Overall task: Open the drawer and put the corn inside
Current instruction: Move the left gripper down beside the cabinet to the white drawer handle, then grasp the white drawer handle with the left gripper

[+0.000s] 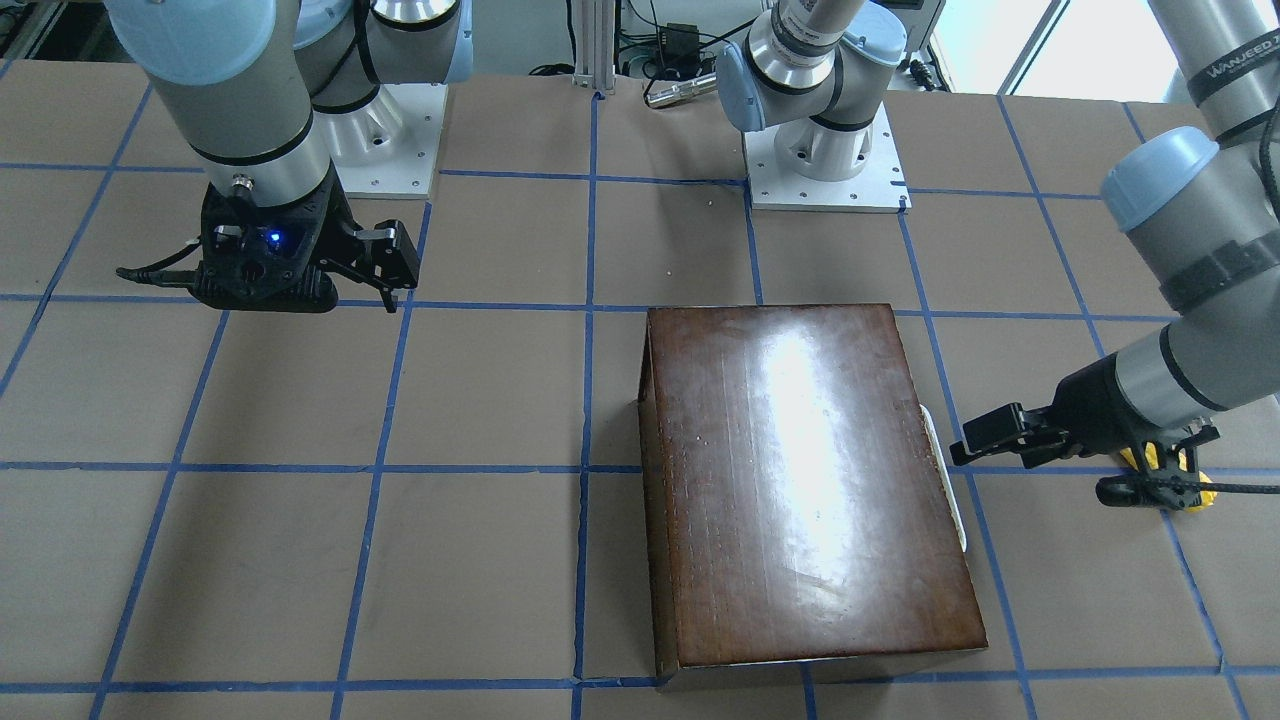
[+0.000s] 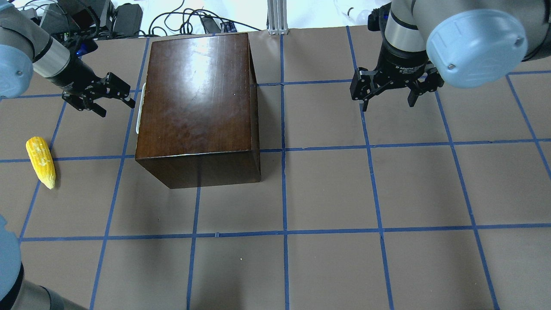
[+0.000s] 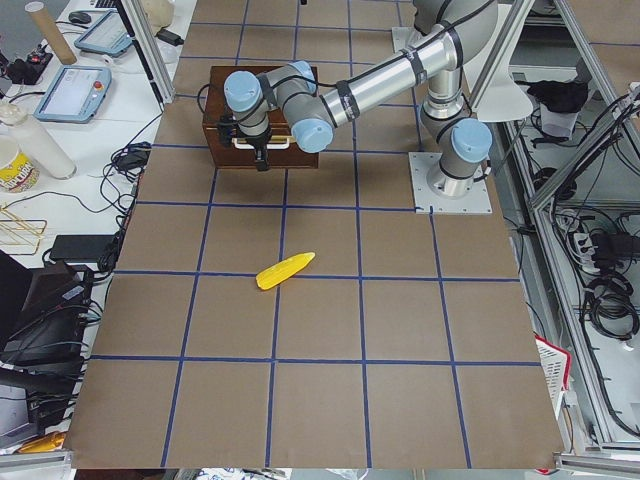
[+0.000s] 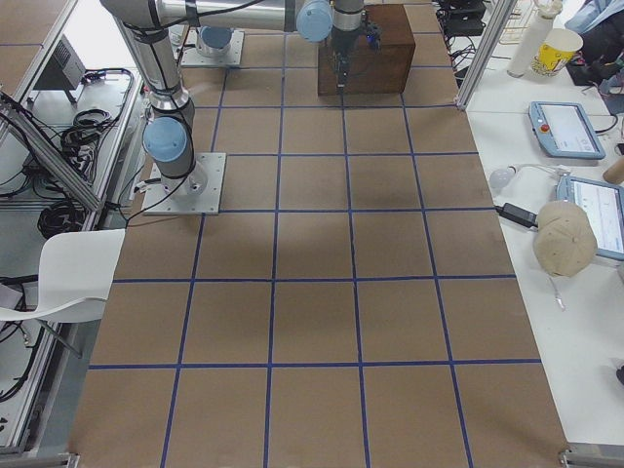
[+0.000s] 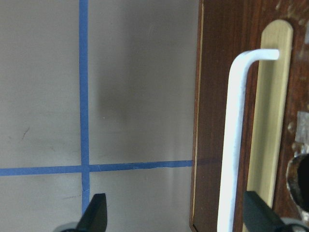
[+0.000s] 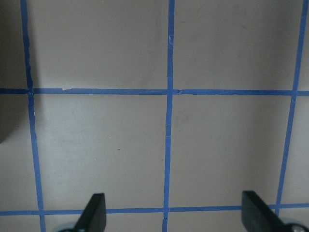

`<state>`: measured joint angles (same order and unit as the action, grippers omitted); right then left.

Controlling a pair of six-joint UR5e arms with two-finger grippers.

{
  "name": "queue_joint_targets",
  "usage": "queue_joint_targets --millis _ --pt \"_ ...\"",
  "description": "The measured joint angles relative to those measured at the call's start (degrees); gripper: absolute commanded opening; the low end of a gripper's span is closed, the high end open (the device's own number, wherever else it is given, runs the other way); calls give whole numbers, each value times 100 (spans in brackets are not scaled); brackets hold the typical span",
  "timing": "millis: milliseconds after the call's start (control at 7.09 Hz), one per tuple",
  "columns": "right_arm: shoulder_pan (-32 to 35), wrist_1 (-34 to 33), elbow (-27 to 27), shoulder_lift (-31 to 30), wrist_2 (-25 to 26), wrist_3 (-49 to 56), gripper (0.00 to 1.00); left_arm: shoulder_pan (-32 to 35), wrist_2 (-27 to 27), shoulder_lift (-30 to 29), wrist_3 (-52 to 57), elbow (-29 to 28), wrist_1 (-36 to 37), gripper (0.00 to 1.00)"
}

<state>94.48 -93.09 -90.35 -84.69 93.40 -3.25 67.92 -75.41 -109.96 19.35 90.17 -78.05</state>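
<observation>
The glossy dark brown box [image 2: 198, 107] stands on the table. Its drawer is shut; the dark front panel [image 5: 212, 121] with a white handle [image 5: 234, 145] faces my left arm. The handle also shows in the overhead view [image 2: 138, 110]. My left gripper [image 2: 119, 103] is open and empty, level with the handle and just short of it. In the left wrist view the handle lies between its fingertips [image 5: 176, 215]. The yellow corn [image 2: 41, 161] lies on the table, nearer me than the left gripper. My right gripper [image 2: 387, 103] is open and empty, above bare table right of the box.
The table is brown paper with a blue tape grid [image 2: 284, 232]. The arm bases [image 1: 825, 160] stand at the robot's edge. Cables and gear [image 2: 129, 17] lie beyond the far edge behind the box. The right wrist view shows only paper and tape under the gripper [image 6: 174, 212].
</observation>
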Motion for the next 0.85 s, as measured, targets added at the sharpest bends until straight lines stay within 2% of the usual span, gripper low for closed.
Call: queue_joint_targets --millis 846 --pt "0 -5 0 3 -2 0 100 18 416 -372 169 17 79 100"
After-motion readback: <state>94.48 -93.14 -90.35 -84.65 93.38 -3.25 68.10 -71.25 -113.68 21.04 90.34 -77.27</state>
